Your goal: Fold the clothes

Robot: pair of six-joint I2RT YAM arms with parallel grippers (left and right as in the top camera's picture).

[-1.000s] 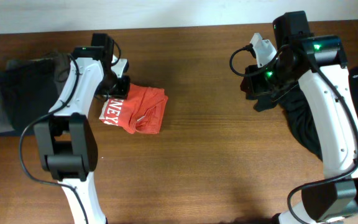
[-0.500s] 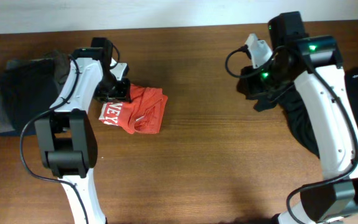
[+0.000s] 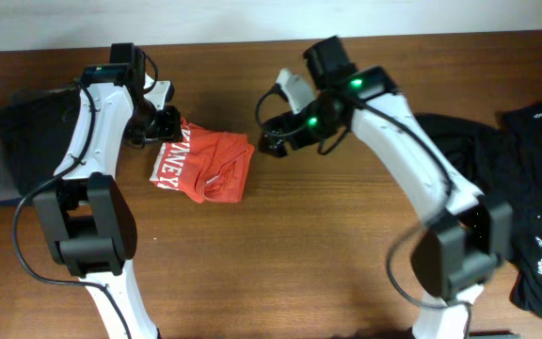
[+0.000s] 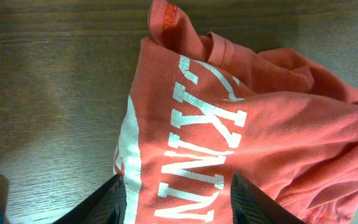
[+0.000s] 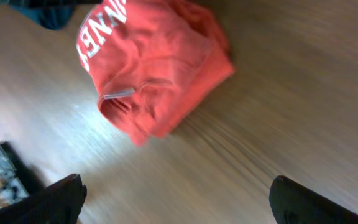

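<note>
Left pincer (image 4: 178, 183) partly spread over orange T-shirt (image 4: 272, 124); right pincer (image 5: 176, 190) wide apart, empty above table (image 5: 303, 93)

Right arm swung from the table's right side to the middle, right gripper (image 3: 269, 144) now spread wide beside the orange T-shirt (image 3: 211, 166), black shirt (image 3: 497, 169) let go and sprawled at right, left gripper (image 3: 165, 125) loosened, shifted slightly left.

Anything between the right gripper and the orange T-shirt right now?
Nothing: only bare wooden tabletop separates the right gripper from the orange T-shirt, clearest in the overhead view.
</note>
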